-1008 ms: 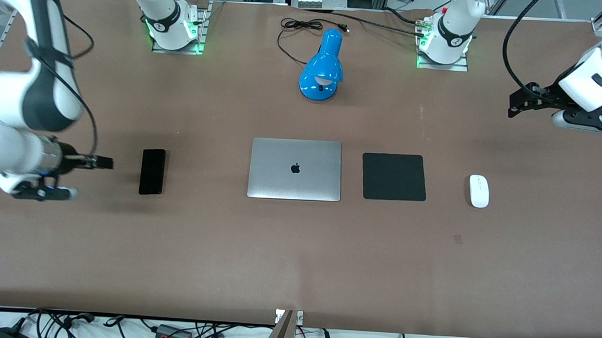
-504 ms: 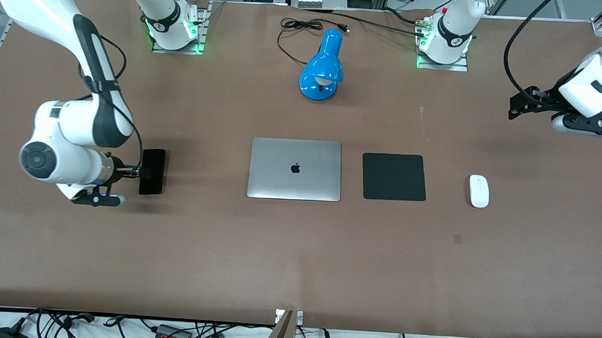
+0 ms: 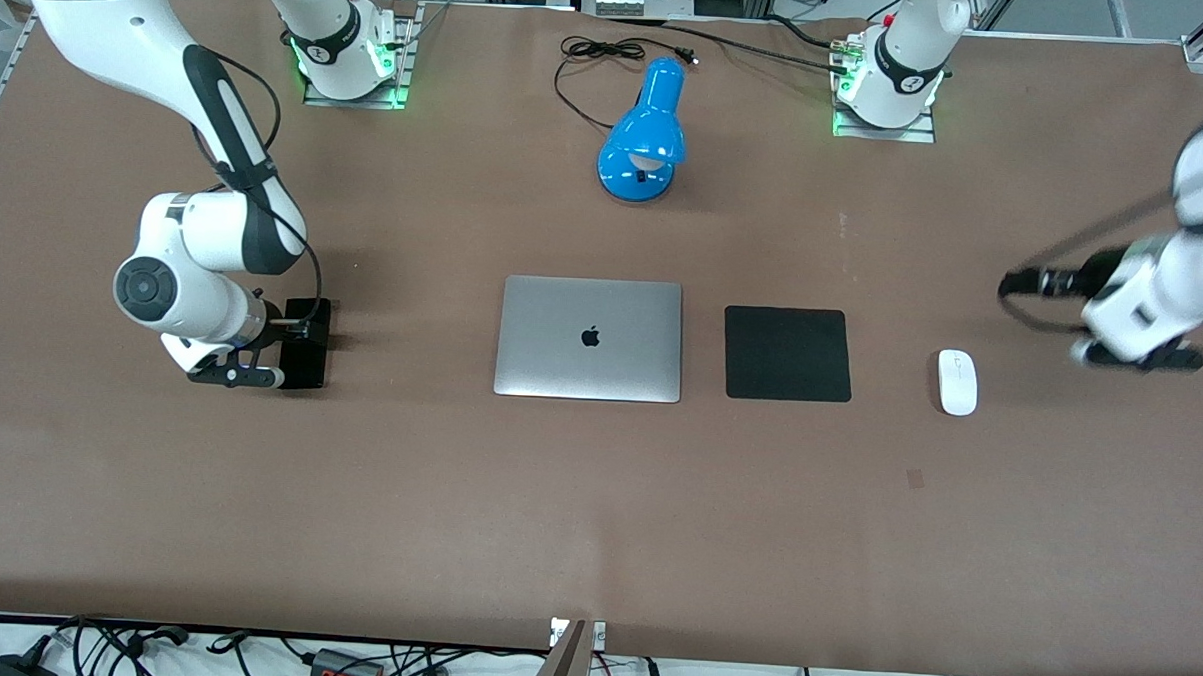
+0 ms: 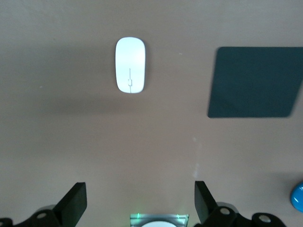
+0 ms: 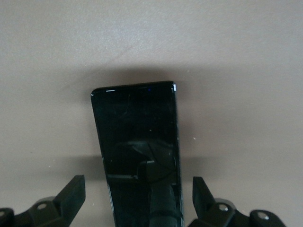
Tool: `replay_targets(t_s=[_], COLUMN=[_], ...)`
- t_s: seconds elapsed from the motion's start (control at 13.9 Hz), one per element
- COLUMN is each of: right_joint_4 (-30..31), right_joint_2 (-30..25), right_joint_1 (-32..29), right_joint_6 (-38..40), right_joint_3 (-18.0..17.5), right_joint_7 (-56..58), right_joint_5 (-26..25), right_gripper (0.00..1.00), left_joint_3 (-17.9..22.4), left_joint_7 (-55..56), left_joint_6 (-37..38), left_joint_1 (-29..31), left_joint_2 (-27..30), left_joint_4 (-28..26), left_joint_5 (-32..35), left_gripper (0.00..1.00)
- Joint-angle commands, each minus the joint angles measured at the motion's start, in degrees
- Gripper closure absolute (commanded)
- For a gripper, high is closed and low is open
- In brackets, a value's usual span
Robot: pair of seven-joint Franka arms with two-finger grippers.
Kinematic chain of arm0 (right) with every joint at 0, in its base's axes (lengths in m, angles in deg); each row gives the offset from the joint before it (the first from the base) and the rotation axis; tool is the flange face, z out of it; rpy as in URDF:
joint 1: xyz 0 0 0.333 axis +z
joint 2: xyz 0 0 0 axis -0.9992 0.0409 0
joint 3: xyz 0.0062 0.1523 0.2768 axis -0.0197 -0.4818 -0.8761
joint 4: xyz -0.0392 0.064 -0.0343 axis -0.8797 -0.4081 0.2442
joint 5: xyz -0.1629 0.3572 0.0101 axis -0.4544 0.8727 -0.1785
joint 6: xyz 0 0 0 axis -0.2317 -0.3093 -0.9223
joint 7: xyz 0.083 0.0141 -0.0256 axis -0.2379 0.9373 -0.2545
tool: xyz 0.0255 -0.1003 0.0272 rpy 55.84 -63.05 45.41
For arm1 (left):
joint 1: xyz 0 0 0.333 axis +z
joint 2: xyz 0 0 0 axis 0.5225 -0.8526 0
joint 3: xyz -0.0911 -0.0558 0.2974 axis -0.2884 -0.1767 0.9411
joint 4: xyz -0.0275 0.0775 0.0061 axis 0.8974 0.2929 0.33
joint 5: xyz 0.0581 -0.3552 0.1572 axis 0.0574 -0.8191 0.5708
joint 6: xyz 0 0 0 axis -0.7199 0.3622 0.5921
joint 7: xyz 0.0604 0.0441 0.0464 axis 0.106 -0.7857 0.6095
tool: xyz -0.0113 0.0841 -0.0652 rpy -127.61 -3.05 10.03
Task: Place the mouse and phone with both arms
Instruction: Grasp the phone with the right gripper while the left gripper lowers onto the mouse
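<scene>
The white mouse point(image 3: 957, 381) lies on the brown table near the left arm's end; it also shows in the left wrist view point(image 4: 130, 65). My left gripper point(image 3: 1026, 283) point(image 4: 138, 203) is open and empty over bare table beside the mouse, apart from it. The black phone point(image 3: 311, 346) lies flat near the right arm's end, partly hidden by the right hand. My right gripper point(image 3: 297, 329) point(image 5: 137, 197) is open just above the phone point(image 5: 135, 137), one finger on each side of its long edges, not closed on it.
A closed silver laptop point(image 3: 589, 338) lies mid-table. A square black mat point(image 3: 787, 353) point(image 4: 255, 81) lies between the laptop and the mouse. A blue desk lamp point(image 3: 646, 134) with a black cord stands farther from the front camera than the laptop.
My right arm swung in from the table's end and brought its open gripper over the phone. My left arm came down and moved toward the mouse.
</scene>
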Motion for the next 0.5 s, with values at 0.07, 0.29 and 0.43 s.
replay_targets(t_s=[0.07, 0.29, 0.43], right_joint_4=[5.14, 6.02, 6.90], right_joint_2=[-1.77, -1.85, -1.68], right_joint_1=[0.61, 0.61, 0.52], right_joint_6=[-5.21, -5.91, -7.23], right_joint_3=[0.03, 0.03, 0.03], right_joint_7=[0.27, 0.27, 0.36], right_joint_5=[0.26, 0.26, 0.18], right_gripper=[0.00, 0.00, 0.00], left_joint_3=[-0.24, -0.33, -0.33], left_joint_7=[-0.93, -2.58, -5.31], left_joint_6=[-14.60, -31.98, -46.14], left_joint_1=[0.91, 1.00, 1.78], left_joint_2=[-7.37, -7.37, -7.37], left_joint_4=[-0.72, -11.34, -18.64], left_joint_5=[4.49, 5.21, 5.21], left_gripper=[0.00, 0.00, 0.00])
